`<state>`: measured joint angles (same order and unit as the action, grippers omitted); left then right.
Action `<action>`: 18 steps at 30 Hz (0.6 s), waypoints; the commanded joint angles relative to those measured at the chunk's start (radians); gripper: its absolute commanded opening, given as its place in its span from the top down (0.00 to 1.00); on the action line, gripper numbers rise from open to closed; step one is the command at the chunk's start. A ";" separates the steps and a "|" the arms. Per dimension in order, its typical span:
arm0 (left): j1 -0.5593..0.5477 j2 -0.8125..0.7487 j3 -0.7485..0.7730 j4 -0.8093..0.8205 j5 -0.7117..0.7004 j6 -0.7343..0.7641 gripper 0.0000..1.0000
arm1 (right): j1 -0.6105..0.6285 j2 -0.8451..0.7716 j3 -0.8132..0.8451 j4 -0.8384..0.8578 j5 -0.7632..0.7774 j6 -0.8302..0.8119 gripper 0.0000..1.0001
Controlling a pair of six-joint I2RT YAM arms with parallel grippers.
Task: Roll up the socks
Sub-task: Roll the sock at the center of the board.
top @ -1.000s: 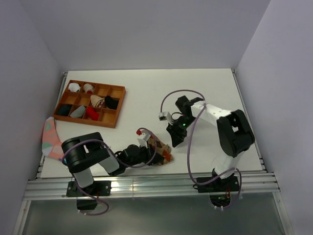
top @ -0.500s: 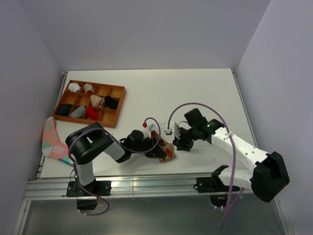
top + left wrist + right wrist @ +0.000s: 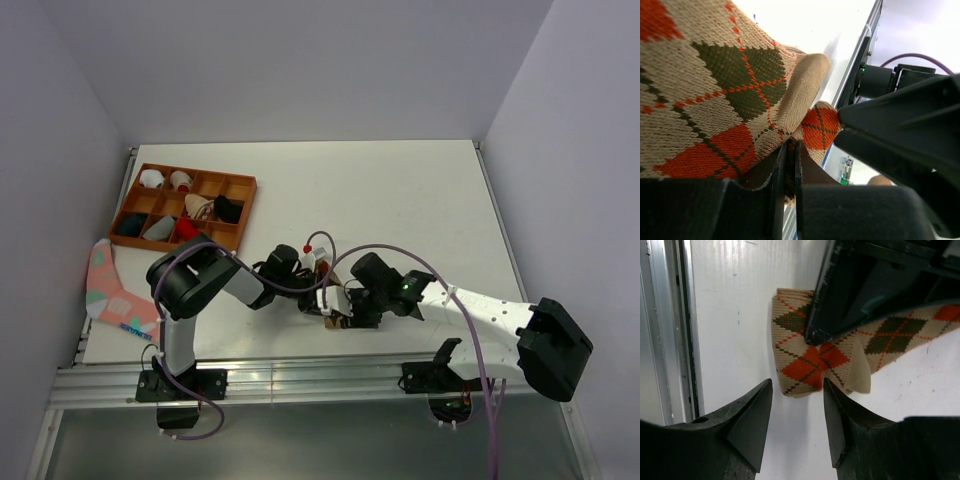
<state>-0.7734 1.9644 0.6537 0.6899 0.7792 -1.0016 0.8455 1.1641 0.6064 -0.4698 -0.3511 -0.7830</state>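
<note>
Rolling step - argyle sock [image 3: 812, 362] lies at near edge of table [image 3: 400, 190]. Left gripper [image 3: 789, 167] clamped on its fabric. Right gripper [image 3: 796, 386] jaws wide, straddling folded end. Next you close right on fold, then roll - left as anchor.

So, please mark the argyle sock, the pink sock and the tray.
argyle sock [image 3: 812, 365]: right wrist view, on an orange diamond.
pink sock [image 3: 106, 288]: top external view, its middle.
tray [image 3: 246, 217]: top external view, right rim.
</note>
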 commanded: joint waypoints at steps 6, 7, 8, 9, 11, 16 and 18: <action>0.040 0.099 -0.025 -0.352 -0.103 0.155 1.00 | 0.087 0.039 -0.019 0.097 0.063 0.002 0.48; 0.042 0.105 -0.023 -0.349 -0.100 0.153 1.00 | 0.092 0.046 -0.019 0.097 0.064 0.002 0.48; 0.043 0.108 -0.022 -0.346 -0.094 0.152 1.00 | 0.096 0.049 -0.019 0.102 0.066 0.008 0.48; 0.045 0.108 -0.020 -0.342 -0.089 0.150 1.00 | 0.099 0.052 -0.019 0.106 0.069 0.010 0.49; 0.046 0.114 -0.020 -0.326 -0.078 0.138 1.00 | 0.109 0.072 -0.017 0.106 0.072 0.010 0.49; 0.046 0.114 -0.019 -0.320 -0.064 0.127 1.00 | 0.112 0.112 -0.017 0.114 0.066 0.007 0.51; 0.046 0.119 -0.019 -0.308 -0.057 0.121 1.00 | 0.112 0.123 -0.016 0.117 0.069 0.008 0.53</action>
<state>-0.7368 1.9945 0.6952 0.6117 0.8761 -0.9775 0.9466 1.2663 0.5961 -0.3763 -0.2798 -0.7818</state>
